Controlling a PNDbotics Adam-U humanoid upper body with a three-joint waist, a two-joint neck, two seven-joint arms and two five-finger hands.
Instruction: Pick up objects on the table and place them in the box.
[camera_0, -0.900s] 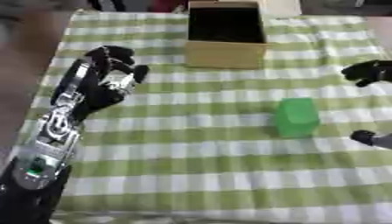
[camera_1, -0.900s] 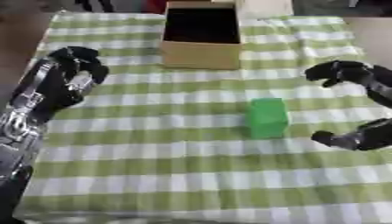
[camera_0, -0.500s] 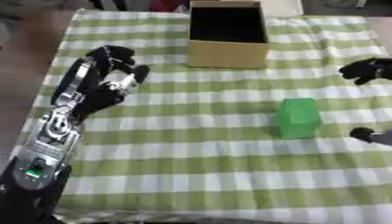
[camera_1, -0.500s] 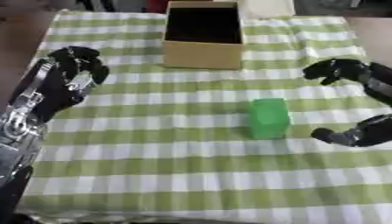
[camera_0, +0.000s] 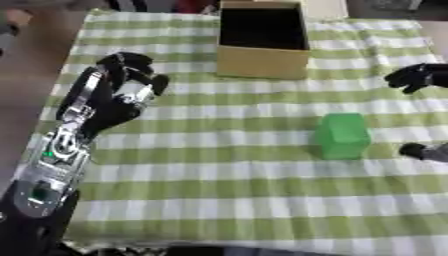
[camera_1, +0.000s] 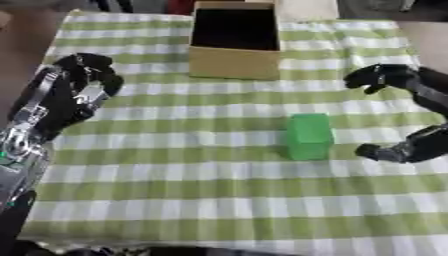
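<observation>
Little is changing since the earlier frames: the green block is sitting where it was on the checked tablecloth, and the right hand is staying spread wide beside it at the block's three o'clock, fingers arched above and thumb low, holding nothing and not touching it. The left hand is hovering at the cloth's nine o'clock edge, fingers curled around nothing. The cardboard box is standing open at twelve o'clock, well apart from the block. The risk from here appears to be the sideways approach: if the thumb is reaching the block before the fingers, it is likely pushing the block toward nine o'clock or tipping it over rather than catching it. The cloth may also be bunching under a sliding block.
</observation>
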